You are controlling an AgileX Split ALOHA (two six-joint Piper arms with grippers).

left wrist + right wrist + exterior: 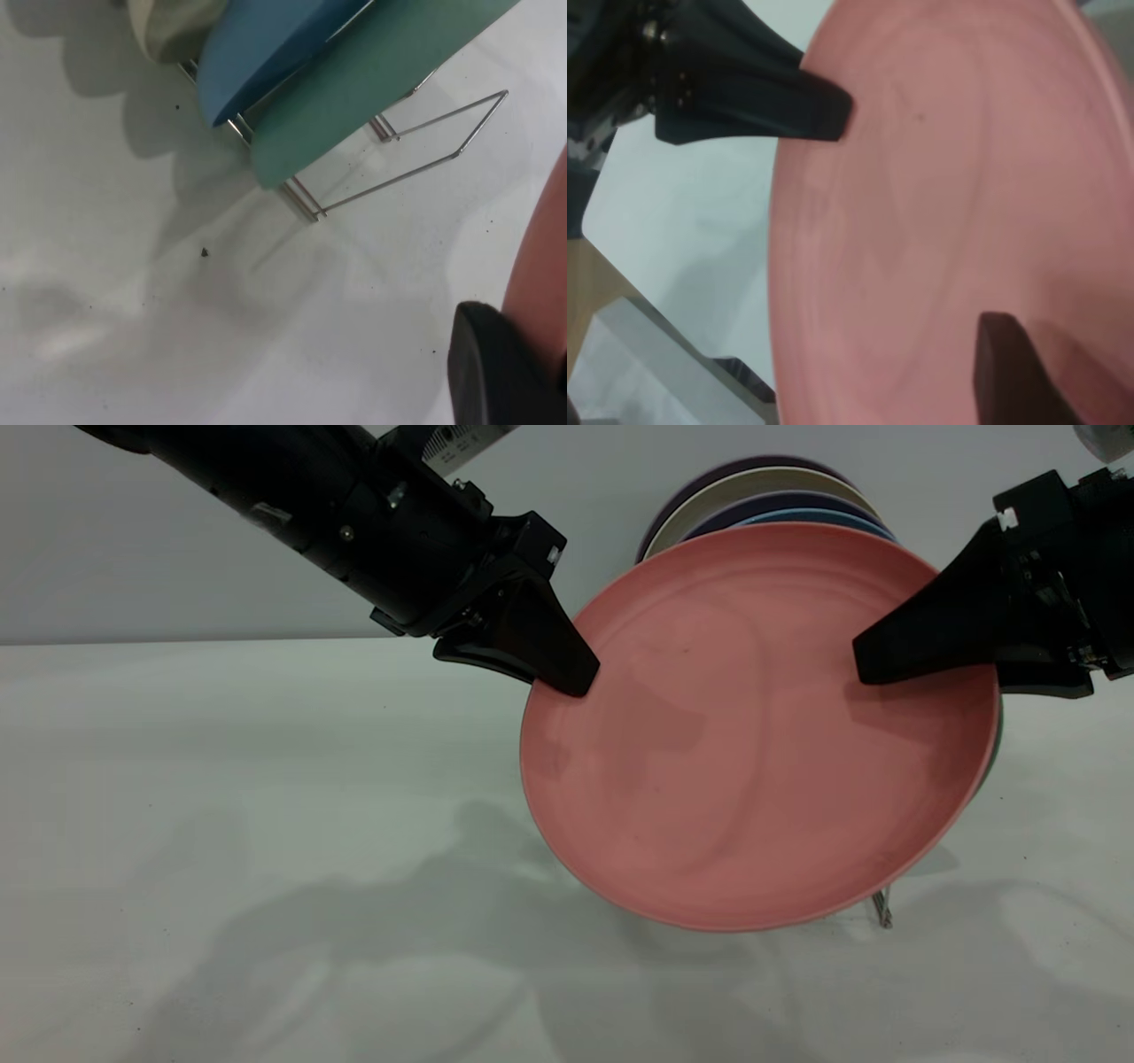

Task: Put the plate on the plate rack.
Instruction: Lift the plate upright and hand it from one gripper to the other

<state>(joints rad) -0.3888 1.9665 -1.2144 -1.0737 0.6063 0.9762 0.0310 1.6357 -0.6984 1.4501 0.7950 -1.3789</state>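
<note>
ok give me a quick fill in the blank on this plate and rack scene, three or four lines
1. The plate gripped by the left pincer is ____ in colour.
2. The left pincer and the right pincer are on ____ sides of the plate's rim.
3. In the left wrist view, the plate nearest the empty wire loop of the plate rack is ____.

Missing words: pink; opposite; green

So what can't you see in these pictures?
- Plate rack: in the exterior view the plate hides nearly all of it.
- The slot the plate is meant for: the plate covers it from outside; the left wrist view shows only one end of the rack.
- Back fingers of the left gripper and right gripper: behind the plate.
- Other plates: only edges show in the exterior view.
</note>
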